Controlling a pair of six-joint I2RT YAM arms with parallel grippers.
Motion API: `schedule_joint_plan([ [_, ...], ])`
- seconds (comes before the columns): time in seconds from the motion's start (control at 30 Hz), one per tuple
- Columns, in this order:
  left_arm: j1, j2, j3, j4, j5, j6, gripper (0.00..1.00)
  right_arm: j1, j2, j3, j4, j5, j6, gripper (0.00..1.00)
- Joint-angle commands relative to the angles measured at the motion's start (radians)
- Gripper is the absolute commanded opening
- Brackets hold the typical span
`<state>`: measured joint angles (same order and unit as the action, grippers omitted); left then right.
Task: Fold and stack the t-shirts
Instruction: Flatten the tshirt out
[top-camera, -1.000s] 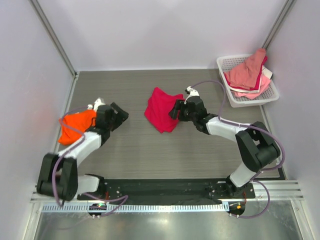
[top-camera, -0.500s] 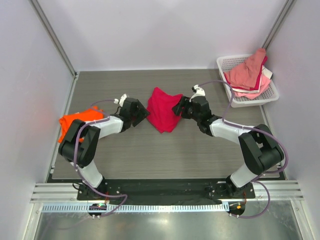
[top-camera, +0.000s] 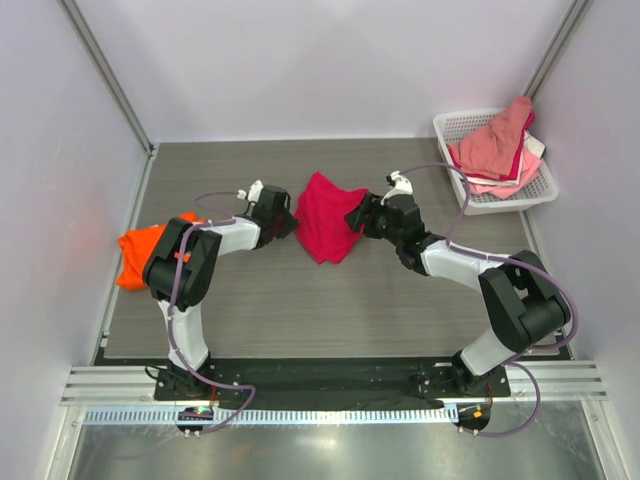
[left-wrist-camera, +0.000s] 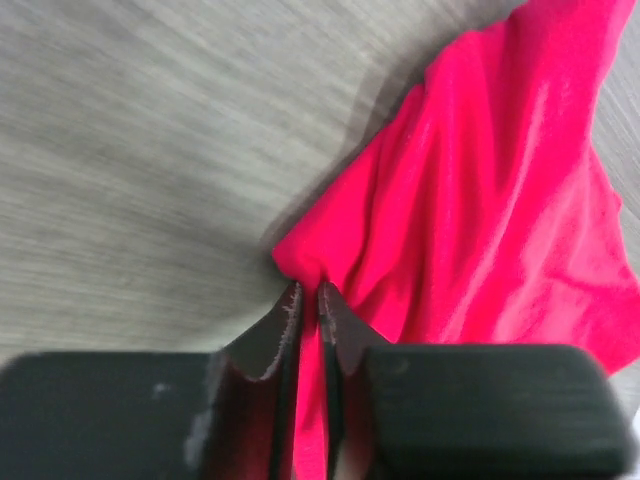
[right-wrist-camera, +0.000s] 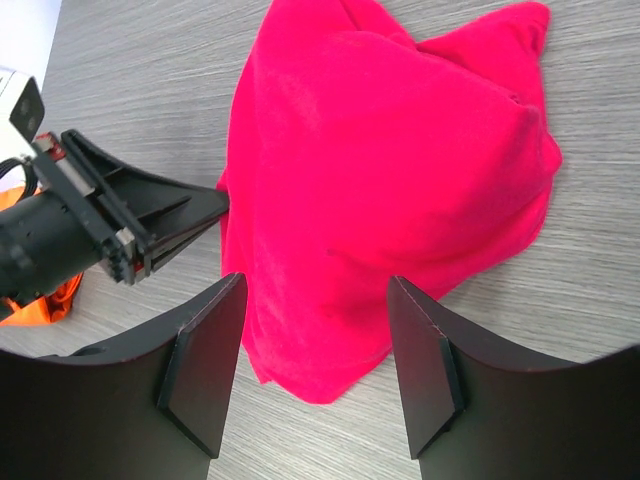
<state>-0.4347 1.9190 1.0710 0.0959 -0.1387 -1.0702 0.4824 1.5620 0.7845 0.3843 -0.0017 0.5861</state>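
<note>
The left gripper has swung away from the orange t-shirt and now pinches the left edge of the crimson t-shirt. This shirt lies crumpled in the middle of the table, with its long axis running far to near and one corner pointing near. The right gripper hovers spread over its right side. The basket stands far right, well apart.

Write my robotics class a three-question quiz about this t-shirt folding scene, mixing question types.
1. True or false: the right gripper is shut on the crimson-red cotton t-shirt.
2. Which gripper pinches that t-shirt's edge? A. left gripper B. right gripper C. neither
3. Fill in: the bright orange cotton t-shirt lies nearer the ___ arm.
Key: 1 false; 2 A; 3 left.
</note>
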Motion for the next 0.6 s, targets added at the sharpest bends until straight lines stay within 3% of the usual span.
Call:
schedule_joint_plan([
  [0.0, -0.002, 0.023, 0.059, -0.011, -0.038, 0.013, 0.01, -0.002, -0.049, -0.008, 0.057, 0.016, 0.011, 0.64],
  [0.17, -0.001, -0.014, 0.063, -0.032, -0.070, 0.036, 0.00, -0.005, -0.053, -0.014, 0.067, 0.016, 0.015, 0.63],
  [0.43, -0.033, -0.216, 0.044, -0.053, -0.119, 0.119, 0.00, -0.007, -0.060, -0.024, 0.071, 0.022, 0.020, 0.63],
  [0.57, -0.131, -0.325, 0.121, -0.143, -0.270, 0.225, 0.00, -0.010, -0.083, -0.044, 0.082, 0.051, 0.029, 0.63],
])
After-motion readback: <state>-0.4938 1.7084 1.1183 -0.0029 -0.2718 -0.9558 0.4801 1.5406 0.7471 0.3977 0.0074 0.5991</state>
